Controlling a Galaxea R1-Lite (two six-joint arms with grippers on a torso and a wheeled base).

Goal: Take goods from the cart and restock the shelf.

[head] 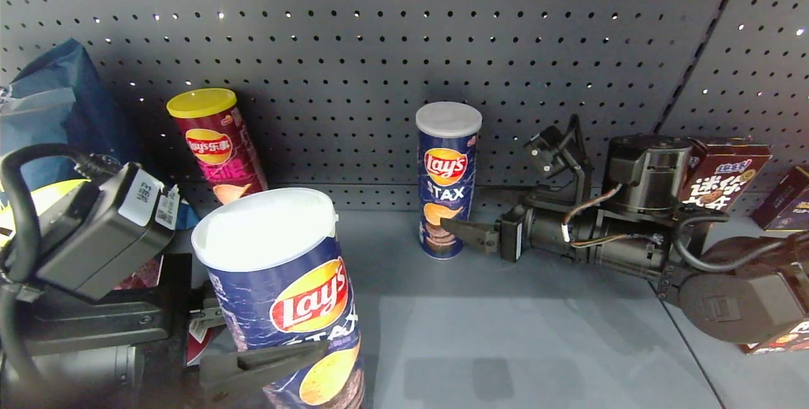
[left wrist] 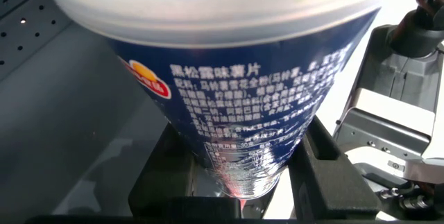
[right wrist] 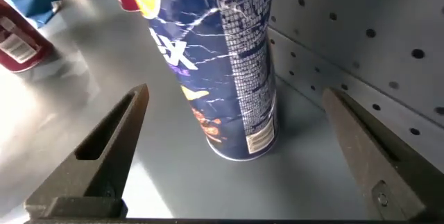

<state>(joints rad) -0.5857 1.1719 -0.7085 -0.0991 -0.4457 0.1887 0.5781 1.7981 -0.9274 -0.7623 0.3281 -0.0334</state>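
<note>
My left gripper [head: 284, 352] is shut on a blue chips can [head: 278, 295] with a white lid, held tilted low over the left front of the shelf [head: 518, 333]. In the left wrist view the can [left wrist: 243, 92] sits clamped between the left gripper's [left wrist: 243, 175] dark fingers [left wrist: 326, 161]. A second blue chips can [head: 447, 181] stands upright near the back wall. My right gripper [head: 464, 232] is open at its base from the right. In the right wrist view that can [right wrist: 236, 78] stands between the right gripper's [right wrist: 236, 96] spread fingers [right wrist: 111, 148], touching neither.
A red chips can [head: 215, 143] with a yellow lid leans against the pegboard back wall [head: 404, 30]. A blue bag [head: 57, 105] fills the far left. Brown snack boxes [head: 727, 175] stand at the right behind my right arm. The shelf floor is bare in front of the standing can.
</note>
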